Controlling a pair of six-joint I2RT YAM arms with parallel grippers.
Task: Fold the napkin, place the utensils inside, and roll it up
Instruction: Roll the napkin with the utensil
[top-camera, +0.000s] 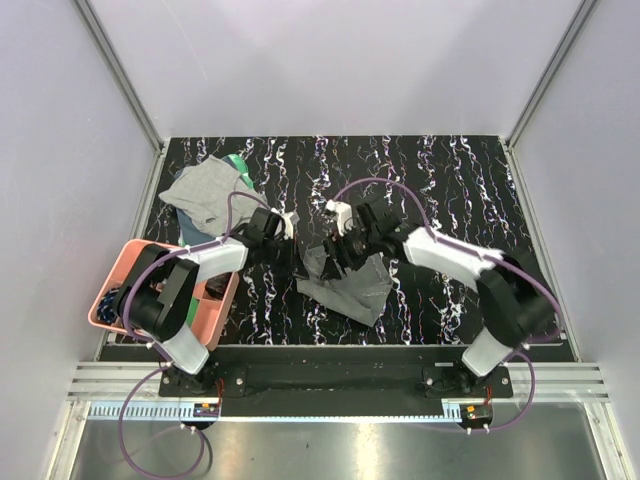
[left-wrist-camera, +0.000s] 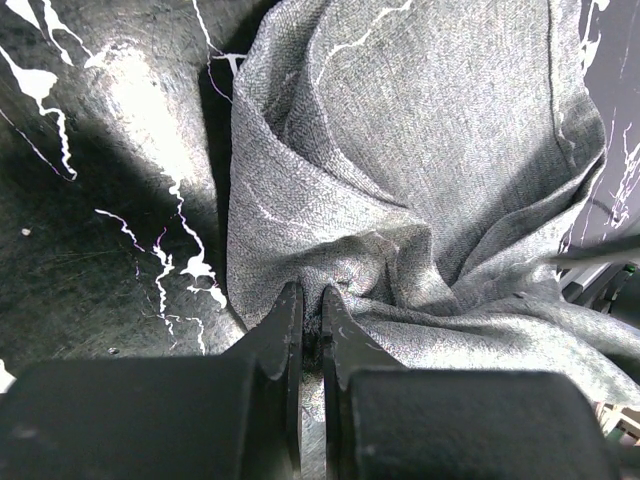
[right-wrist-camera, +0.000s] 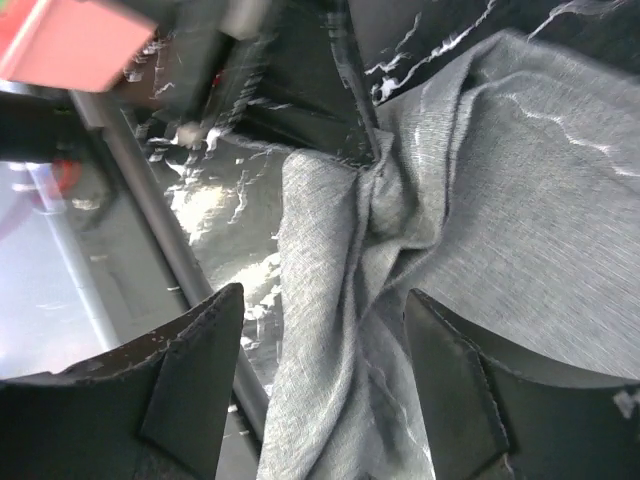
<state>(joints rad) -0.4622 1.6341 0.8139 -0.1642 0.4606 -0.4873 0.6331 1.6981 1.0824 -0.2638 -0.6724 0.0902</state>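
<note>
The napkin (top-camera: 352, 288) lies crumpled at the middle of the black marbled table, its left end lifted into a bunch. My left gripper (top-camera: 300, 257) is shut on a fold of the napkin (left-wrist-camera: 400, 150), the jaws (left-wrist-camera: 312, 300) pinching the cloth at their tips. My right gripper (top-camera: 341, 250) hangs over the same bunch with its jaws open. A twisted strand of the napkin (right-wrist-camera: 330, 300) runs between the fingers (right-wrist-camera: 200, 350), which stand apart from it. The utensils are out of view.
A pink bin (top-camera: 224, 312) with small items stands at the near left edge, under my left arm. A lighter grey cloth (top-camera: 205, 192) over a green item lies at the back left. White walls enclose the table.
</note>
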